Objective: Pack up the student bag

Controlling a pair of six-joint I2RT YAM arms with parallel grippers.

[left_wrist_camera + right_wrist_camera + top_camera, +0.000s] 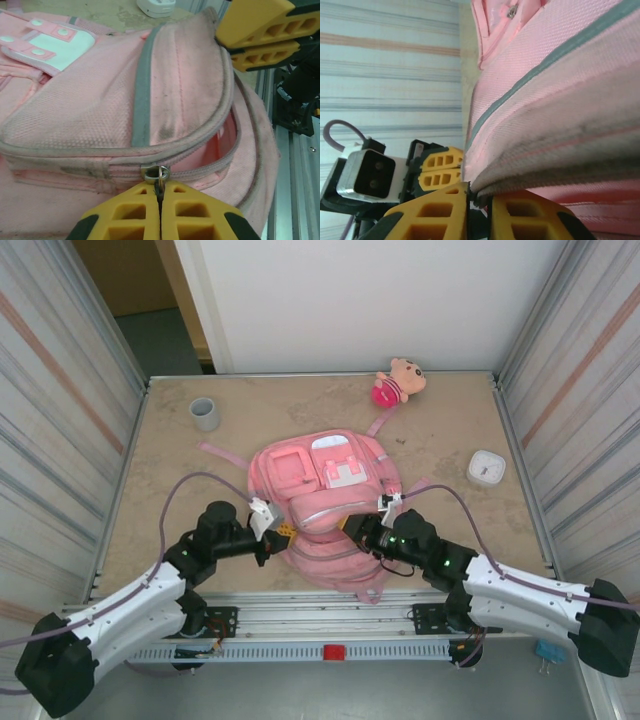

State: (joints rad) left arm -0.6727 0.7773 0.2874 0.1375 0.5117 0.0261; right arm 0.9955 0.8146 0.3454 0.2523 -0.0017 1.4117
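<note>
The student bag point(330, 505) lies flat in the centre of the top view, and I'm on the opening step. My left gripper point(160, 194) is pressed together on the zipper pull point(159, 173), low in its wrist view. My right gripper point(470, 197) pinches the bag's fabric edge beside the gap. Next, I reckon: draw the pull along its track while the right holds the cloth taut.
</note>
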